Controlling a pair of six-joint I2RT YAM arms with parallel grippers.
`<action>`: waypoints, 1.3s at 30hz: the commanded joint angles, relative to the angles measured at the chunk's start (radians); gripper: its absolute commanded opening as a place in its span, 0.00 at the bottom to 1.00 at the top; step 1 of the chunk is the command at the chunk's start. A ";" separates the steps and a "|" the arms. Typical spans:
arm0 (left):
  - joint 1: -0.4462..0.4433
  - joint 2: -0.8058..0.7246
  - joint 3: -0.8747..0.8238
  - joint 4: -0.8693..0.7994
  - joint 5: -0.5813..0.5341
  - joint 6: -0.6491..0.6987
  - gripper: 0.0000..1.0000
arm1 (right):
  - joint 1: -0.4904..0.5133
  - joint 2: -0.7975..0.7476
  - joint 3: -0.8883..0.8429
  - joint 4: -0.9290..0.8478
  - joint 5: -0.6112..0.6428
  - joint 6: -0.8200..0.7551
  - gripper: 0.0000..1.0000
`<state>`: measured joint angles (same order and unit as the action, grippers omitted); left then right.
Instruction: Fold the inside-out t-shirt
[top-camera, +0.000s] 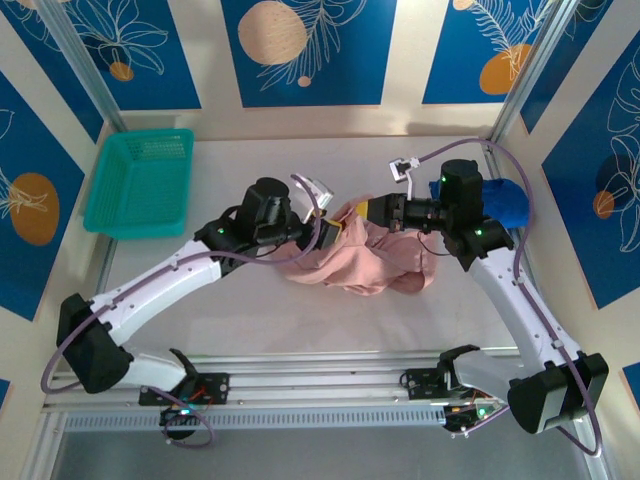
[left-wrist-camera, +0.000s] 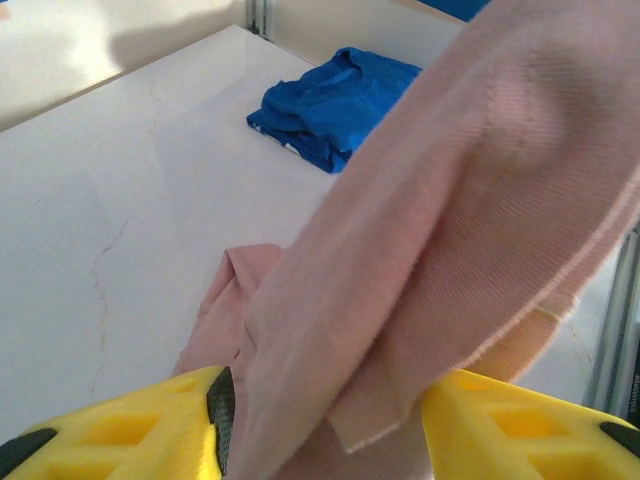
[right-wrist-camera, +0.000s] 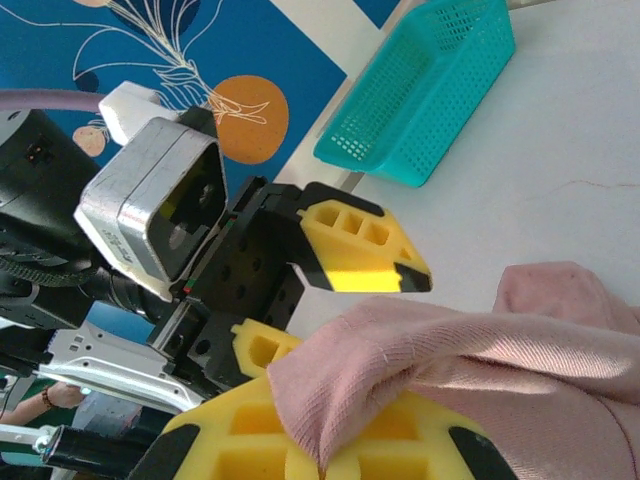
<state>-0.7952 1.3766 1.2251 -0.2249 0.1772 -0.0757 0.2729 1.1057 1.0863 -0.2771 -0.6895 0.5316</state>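
At mid-table, right gripper pinches the rumpled, fine-ribbed pink t-shirt; left gripper is closing on it.

The white table is carrying a teal basket far left, a blue garment far right, and the bunched pink t-shirt between.

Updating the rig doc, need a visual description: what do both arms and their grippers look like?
Both alike. Left arm and right arm: white links, bulky black joints with green lights, lilac cables looping alongside. Left gripper and right gripper: black bodies, blocky yellow fingers with cut-out pockets and black tips. Silver-grey camera box behind the left gripper.
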 joint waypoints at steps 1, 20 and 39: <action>-0.007 0.036 0.055 -0.006 -0.015 0.031 0.52 | 0.006 0.000 -0.006 0.014 -0.041 0.011 0.00; 0.126 -0.091 0.008 -0.036 0.264 -0.175 0.00 | -0.027 -0.066 0.116 -0.222 0.089 -0.125 0.00; 0.172 -0.081 -0.046 -0.150 -0.091 -0.142 0.00 | -0.216 -0.100 0.044 0.040 -0.211 0.178 0.00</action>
<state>-0.6807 1.2987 1.2217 -0.2543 0.2234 -0.2077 0.1192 1.0580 1.1187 -0.2565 -0.8768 0.6891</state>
